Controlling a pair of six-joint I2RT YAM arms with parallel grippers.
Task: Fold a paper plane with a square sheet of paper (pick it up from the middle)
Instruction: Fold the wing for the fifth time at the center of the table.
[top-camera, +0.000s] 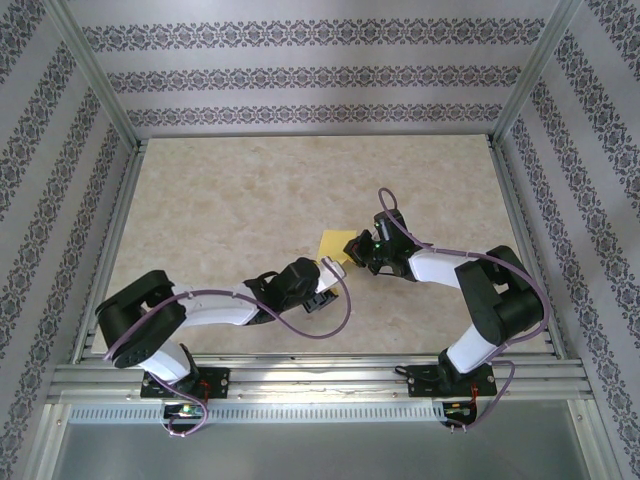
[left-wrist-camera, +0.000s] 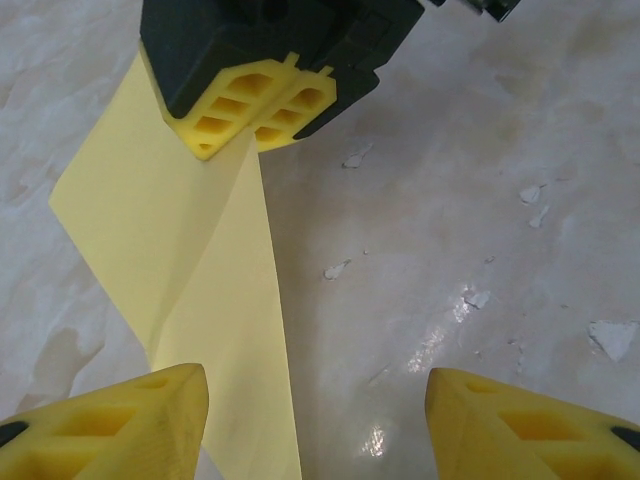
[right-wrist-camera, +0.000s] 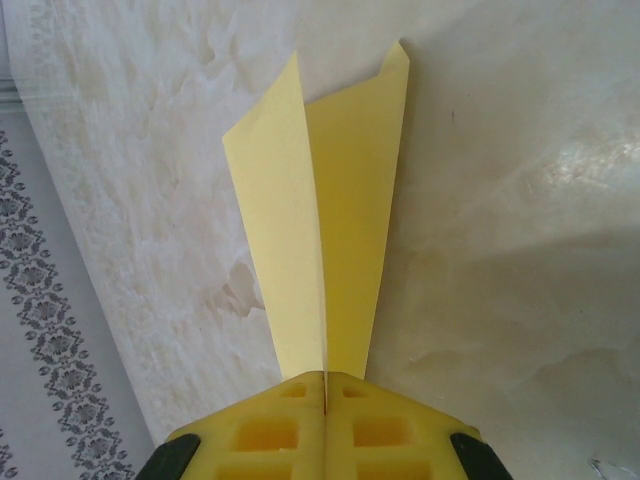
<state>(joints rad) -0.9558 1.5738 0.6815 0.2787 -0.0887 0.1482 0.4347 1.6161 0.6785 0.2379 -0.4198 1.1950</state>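
One yellow sheet of paper (top-camera: 334, 243) sits at the middle of the marbled bench (top-camera: 250, 190), creased lengthwise so that two flaps spread from the fold. The right end effector (right-wrist-camera: 325, 385) is clenched on one end of that fold, its two yellow fingers pressed together with the paper between them. The left end effector (left-wrist-camera: 315, 385) is released, its two yellow fingers well apart, just near and left of the sheet. One finger (left-wrist-camera: 120, 420) lies beside the paper's edge; whether it touches cannot be told. Several small white flecks (left-wrist-camera: 345, 268) dot the bench. Two purple cables (top-camera: 340, 320) loop along the two arms.
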